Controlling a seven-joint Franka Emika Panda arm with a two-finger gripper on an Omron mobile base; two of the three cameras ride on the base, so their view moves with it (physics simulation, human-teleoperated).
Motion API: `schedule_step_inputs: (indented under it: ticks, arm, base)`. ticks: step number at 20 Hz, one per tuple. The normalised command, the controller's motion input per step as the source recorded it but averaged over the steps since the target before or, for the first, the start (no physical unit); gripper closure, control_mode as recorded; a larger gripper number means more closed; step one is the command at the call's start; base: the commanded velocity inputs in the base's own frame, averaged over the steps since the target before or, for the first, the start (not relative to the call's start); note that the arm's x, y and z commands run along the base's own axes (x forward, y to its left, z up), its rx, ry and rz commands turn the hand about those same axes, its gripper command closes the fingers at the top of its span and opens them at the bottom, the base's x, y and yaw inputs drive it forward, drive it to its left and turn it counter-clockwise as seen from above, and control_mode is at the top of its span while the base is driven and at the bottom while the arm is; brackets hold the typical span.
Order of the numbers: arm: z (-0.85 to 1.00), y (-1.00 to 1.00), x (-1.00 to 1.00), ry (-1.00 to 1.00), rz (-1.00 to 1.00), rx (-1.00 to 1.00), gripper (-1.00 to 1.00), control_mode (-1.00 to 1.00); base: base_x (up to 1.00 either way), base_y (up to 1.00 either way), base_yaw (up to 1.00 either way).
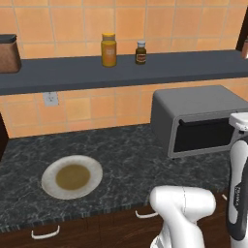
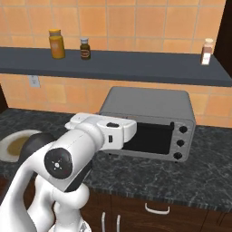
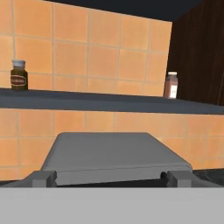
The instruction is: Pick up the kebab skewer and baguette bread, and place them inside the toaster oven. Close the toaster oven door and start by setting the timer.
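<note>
Hand view, claw (image 3: 112, 178) spread, one toaster oven (image 3: 114, 156), two shelf jars (image 3: 19, 75).

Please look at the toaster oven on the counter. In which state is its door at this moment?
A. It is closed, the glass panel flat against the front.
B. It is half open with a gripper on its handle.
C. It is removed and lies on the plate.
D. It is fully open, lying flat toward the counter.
A: the toaster oven door stands upright and flush in the front of the toaster oven, beside the knobs.
</note>
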Motion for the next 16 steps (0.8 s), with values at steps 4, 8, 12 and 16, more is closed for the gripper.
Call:
schedule_step_inputs:
  ticks: [4, 8, 12, 16]
  arm:
    - [-0.30, -0.03, -0.09, 0.00, 0.00, 0.00, -1.00, -1.00]
    - [-0.47, -0.28, -0.08, 0.00, 0.00, 0.01, -1.00, -1.00]
    - [-0.45, -0.11, 0.00, 0.00, 0.00, 0.00, -1.00, -1.00]
    - [-0.34, -0.02, 0.00, 0.00, 0.00, 0.00, -1.00, -1.00]
  base:
    - [0.00, 0.00, 0.00]
    - [0.00, 0.00, 0.00]
    - [0.00, 0.00, 0.00]
    - [0.00, 0.00, 0.00]
